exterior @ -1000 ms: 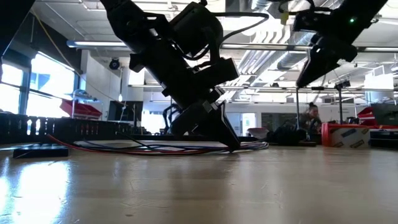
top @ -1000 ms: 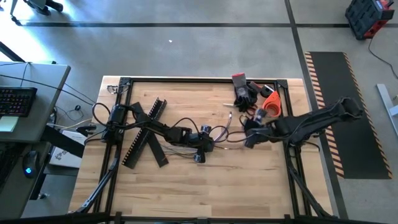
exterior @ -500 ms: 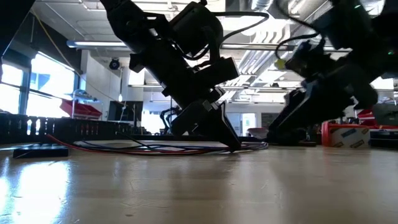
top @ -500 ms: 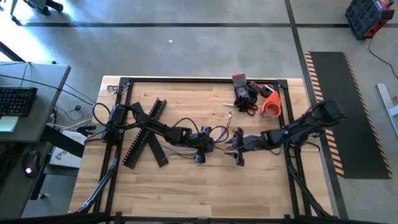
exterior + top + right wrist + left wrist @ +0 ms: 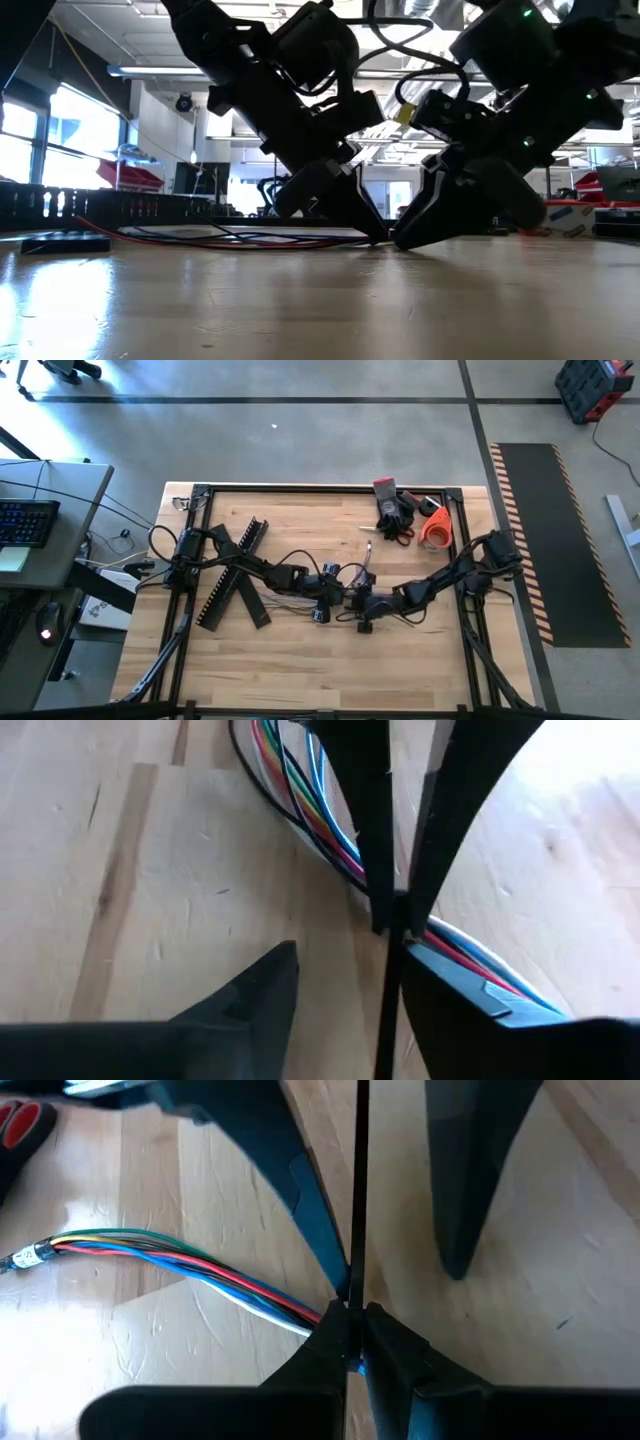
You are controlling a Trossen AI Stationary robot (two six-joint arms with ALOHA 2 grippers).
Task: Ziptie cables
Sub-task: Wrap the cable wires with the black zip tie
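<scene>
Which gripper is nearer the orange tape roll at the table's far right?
Right. The right gripper sits mid-table by the cables, well short of the orange tape roll; the left gripper, shut on the ziptie, is just beyond it.

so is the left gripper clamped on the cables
No, in the left wrist view the left gripper is pinched shut on the black ziptie where the coloured strands run behind its fingertips.

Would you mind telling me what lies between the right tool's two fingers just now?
In the right wrist view, a thin black ziptie strap runs up between the right tool's fingers over bare wood, toward the shut left tool, which pinches it.
</scene>
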